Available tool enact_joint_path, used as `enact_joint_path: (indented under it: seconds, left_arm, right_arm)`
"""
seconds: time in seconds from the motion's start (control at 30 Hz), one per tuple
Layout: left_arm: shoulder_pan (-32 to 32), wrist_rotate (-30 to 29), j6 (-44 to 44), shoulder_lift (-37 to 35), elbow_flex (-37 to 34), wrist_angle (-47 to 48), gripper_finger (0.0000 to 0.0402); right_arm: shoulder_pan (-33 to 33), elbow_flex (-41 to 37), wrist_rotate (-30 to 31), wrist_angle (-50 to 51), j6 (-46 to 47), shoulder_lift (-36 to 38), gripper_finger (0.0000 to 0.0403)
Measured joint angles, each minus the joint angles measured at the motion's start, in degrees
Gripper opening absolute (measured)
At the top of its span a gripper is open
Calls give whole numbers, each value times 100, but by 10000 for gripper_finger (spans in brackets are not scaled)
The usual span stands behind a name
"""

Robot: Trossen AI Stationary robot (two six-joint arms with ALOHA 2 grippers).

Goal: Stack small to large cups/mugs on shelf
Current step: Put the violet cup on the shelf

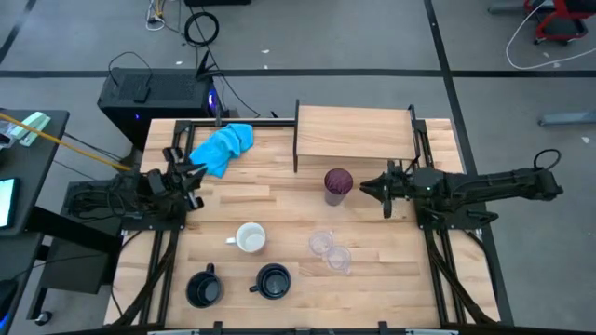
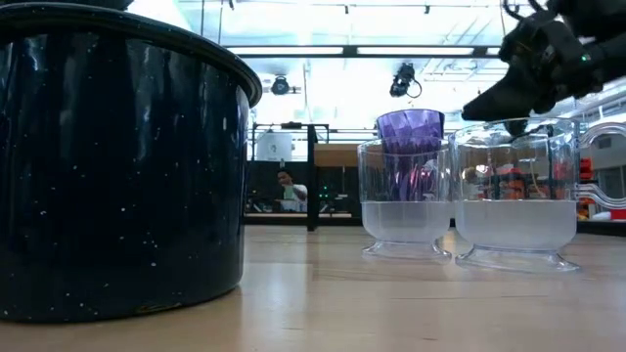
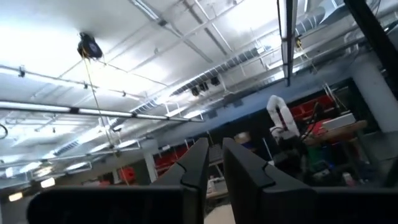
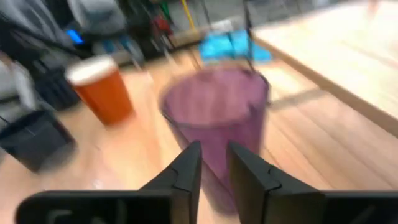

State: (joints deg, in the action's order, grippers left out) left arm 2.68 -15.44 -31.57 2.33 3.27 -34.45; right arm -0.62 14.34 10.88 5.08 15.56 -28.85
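Nearest the front edge of the desk (image 1: 279, 200) stand the two black mugs (image 1: 203, 287), (image 1: 272, 280), side by side. Just beyond them, the orange mug (image 1: 250, 239) with its white inside sits left of the two clear cups (image 1: 321, 244), (image 1: 339, 260), which stand touching each other. Farther on, the purple tumbler (image 1: 337, 183) is upright near the middle, and the right claw (image 1: 365, 189) is just beside it on the right, fingers only a narrow slit apart, holding nothing. Over at the left edge the left claw (image 1: 198, 175) waits, tilted up toward the ceiling, fingers nearly together and empty. Beyond it lies the blue cloth (image 1: 224, 146). At the far side stands the wooden shelf (image 1: 355, 131), its board bare.
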Motion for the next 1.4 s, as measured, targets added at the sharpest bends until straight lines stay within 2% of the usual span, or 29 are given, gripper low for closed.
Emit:
enact_joint_path:
  seconds: [0.17, 0.33, 0.63, 0.87, 0.97, 1.2, 1.4]
  left_arm:
    - [0, 0, -460, -1, 6, -233, 52]
    - [0, -1, -519, -2, 118, -413, 45]
    - [0, 0, -542, 0, 162, -490, 35]
    - [0, 2, -406, 0, 162, -496, 35]
    - [0, 2, -357, 0, 162, -501, 32]
    - [0, 2, -171, 0, 164, -586, 23]
    - [1, 2, -61, 0, 164, -590, 27]
  right_arm:
    - [2, 897, 69, 1560, 400, -406, 147]
    - [4, 1310, -70, 2771, 790, -848, 211]
    - [7, 1255, -238, 2885, 1049, -1776, 288]
    - [25, 1253, -14, 2445, 1033, -2309, 303]
    - [186, 1254, 200, 2066, 971, -2458, 303]
    - [632, 1249, 771, 1935, 1195, -2743, 303]
    - [805, 1249, 848, 1746, 1309, -2948, 304]
